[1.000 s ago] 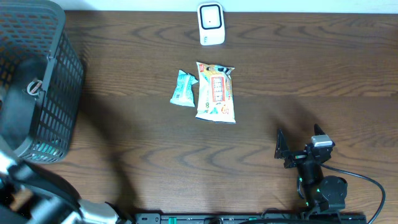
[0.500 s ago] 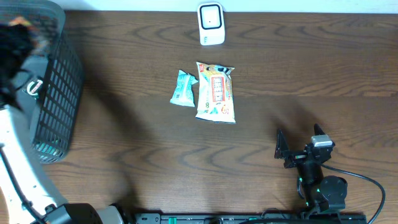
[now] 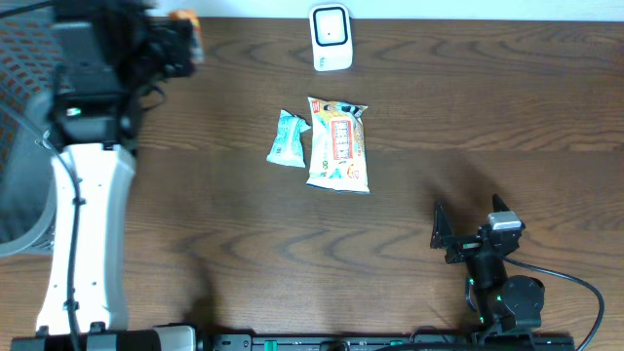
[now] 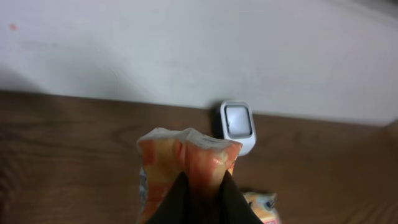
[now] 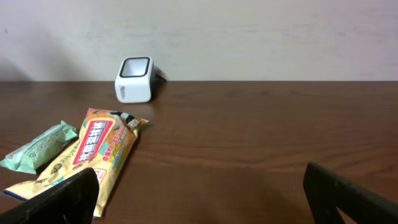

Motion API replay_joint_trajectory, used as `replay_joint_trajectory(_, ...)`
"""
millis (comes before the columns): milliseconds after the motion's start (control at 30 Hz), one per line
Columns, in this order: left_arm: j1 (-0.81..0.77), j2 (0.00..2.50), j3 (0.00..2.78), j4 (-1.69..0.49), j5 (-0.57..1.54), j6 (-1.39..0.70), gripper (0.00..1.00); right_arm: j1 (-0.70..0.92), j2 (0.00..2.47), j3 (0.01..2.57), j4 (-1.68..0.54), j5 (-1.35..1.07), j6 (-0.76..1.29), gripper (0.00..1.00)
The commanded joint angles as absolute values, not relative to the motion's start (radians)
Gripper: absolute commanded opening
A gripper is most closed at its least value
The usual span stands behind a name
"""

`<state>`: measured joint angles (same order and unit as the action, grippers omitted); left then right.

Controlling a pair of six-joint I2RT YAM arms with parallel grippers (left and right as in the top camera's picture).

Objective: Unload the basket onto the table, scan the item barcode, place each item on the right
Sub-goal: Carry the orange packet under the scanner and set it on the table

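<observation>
The left gripper (image 4: 200, 190) is pinching its two dark fingers (image 4: 169, 210) tight on the lower part of an orange snack packet (image 4: 186, 155), holding it upright in the air. In the left wrist view, the packet's crimped top edge is showing just left of and below the white scanner (image 4: 238, 126). From overhead, the packet is hanging well to the left of the scanner, near the far edge of the wooden table (image 3: 487, 117). The scanner is standing on the table with its dark window showing.

Just in front of the scanner, a yellow packet (image 3: 338, 143) is lying flat, and a smaller green packet (image 3: 288, 138) is lying just beside it on the left.

The right gripper (image 3: 471, 222) is sitting well in front of the scanner and to its right, with its fingers standing wide apart and holding nothing.

A mesh basket (image 3: 19, 146) is sitting far to the left of the scanner, partly hidden by the left arm.
</observation>
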<state>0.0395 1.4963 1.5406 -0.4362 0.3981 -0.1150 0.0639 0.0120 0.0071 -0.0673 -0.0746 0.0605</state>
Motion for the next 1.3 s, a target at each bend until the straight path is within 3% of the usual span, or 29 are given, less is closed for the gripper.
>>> replay_joint_trajectory(0, -0.047, 1.554, 1.507, -0.474, 0.235, 0.054, 0.07, 0.058, 0.007, 0.006, -0.072, -0.078, 0.063, 0.99)
replay_joint_trajectory(367, -0.163, 1.830, 1.507, -0.535, 0.160, 0.136, 0.08, 0.058, 0.007, 0.006, -0.072, -0.078, 0.063, 0.99)
replay_joint_trajectory(600, -0.165, 1.965, 1.507, -0.535, 0.160, 0.025, 0.07, 0.058, 0.007, 0.006, -0.071, -0.078, 0.063, 0.99)
replay_joint_trajectory(1000, -0.165, 2.003, 1.507, -0.614, 0.171, -0.066, 0.08, 0.058, 0.007, 0.006, -0.072, -0.078, 0.063, 0.99)
replay_joint_trajectory(1267, -0.172, 2.011, 1.507, -0.626, 0.212, -0.066, 0.17, 0.058, 0.007, 0.006, -0.072, -0.078, 0.063, 0.99)
